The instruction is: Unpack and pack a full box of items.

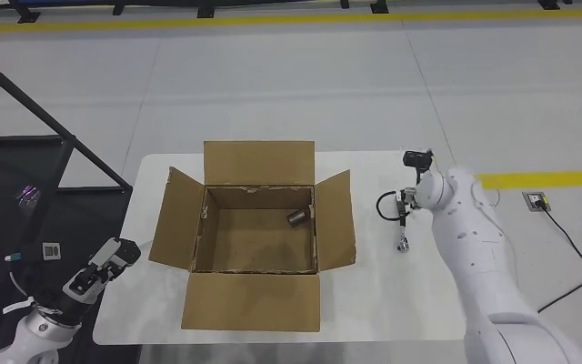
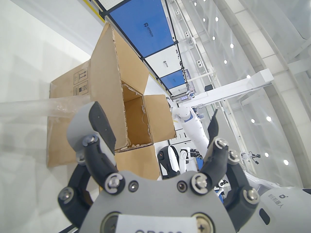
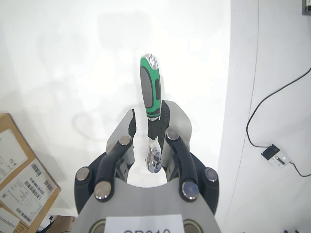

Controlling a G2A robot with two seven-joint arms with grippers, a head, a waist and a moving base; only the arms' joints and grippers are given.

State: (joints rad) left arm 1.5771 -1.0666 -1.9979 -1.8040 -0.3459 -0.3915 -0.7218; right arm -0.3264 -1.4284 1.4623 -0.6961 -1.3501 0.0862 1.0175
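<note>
- Ratchet [image 3: 150,93] lies flat on the counter [image 3: 73,49] between my right jaws. Its thin neck is in the gap, its chrome head is back toward my wrist, and its green grip sticks out past the tips.
- Right jaws stand part open and hold nothing. One pad [image 3: 165,120] looks to be against the neck or just beside it, and bare counter shows between the neck and the other pad [image 3: 132,124].
- Box [image 1: 259,296] sits open, well off to one side of those jaws, with all four flaps folded out. One small dark piece [image 1: 296,218] rests on its floor in the corner nearest my right jaws.
- Left jaws are spread wide and empty, out beyond the box on the side away from the ratchet, with the box mouth ahead of their tips.
- Step, as I judge it: the box is nearly bare and the ratchet is out on the counter, so it is the ratchet's turn. That means either the release in unpacking or the pick-up for packing, and I cannot tell which.
- Next move, if unpacking: lift the right jaws straight up clear of the neck without nudging it, then go to the box for the dark piece.
- Next move, if packing: close squarely on the neck. It is thin and smooth, so the heavier grip may sag. Then lift high enough to clear the near flap before going over the box.
</note>
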